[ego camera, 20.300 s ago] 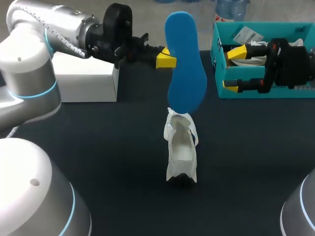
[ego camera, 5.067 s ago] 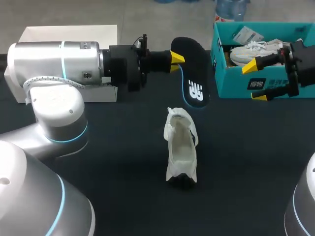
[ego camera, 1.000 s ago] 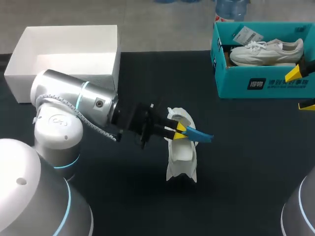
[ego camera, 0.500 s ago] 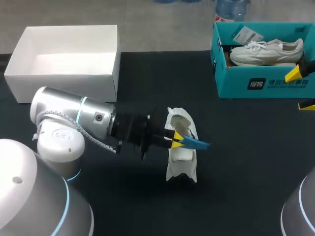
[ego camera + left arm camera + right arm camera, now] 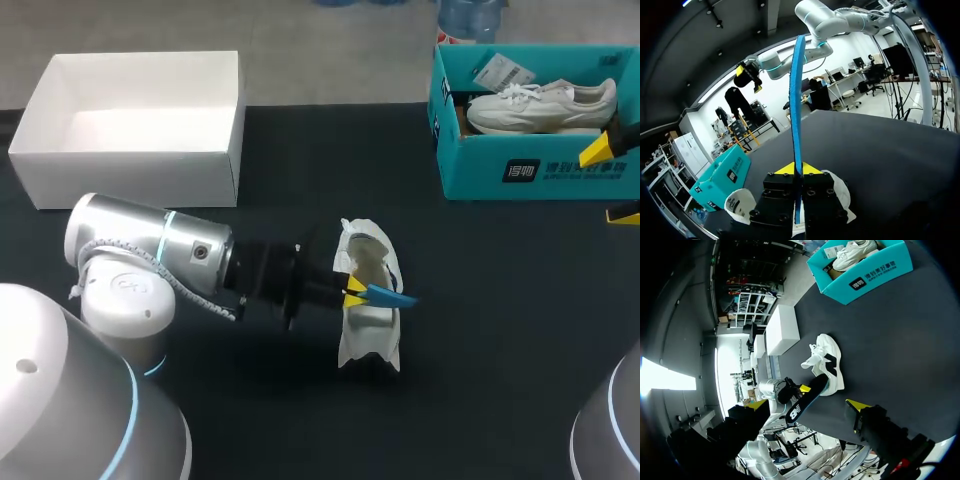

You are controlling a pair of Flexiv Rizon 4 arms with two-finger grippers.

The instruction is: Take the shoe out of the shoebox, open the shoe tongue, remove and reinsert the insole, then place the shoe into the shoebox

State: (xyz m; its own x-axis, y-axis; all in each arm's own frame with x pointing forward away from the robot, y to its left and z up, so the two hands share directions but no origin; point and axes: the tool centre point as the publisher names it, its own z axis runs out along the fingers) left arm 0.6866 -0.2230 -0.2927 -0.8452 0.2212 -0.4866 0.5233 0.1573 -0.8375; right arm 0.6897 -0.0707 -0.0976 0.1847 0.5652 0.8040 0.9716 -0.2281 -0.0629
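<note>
The blue insole (image 5: 390, 294), being gripped edge-on by the closed left hand (image 5: 352, 292), is steeply upright over the mouth of the white shoe (image 5: 368, 335), midway between the table's side edges. It is seemingly needing flattening, toe first. The right hand (image 5: 612, 182) is hanging open at the right edge.
</note>
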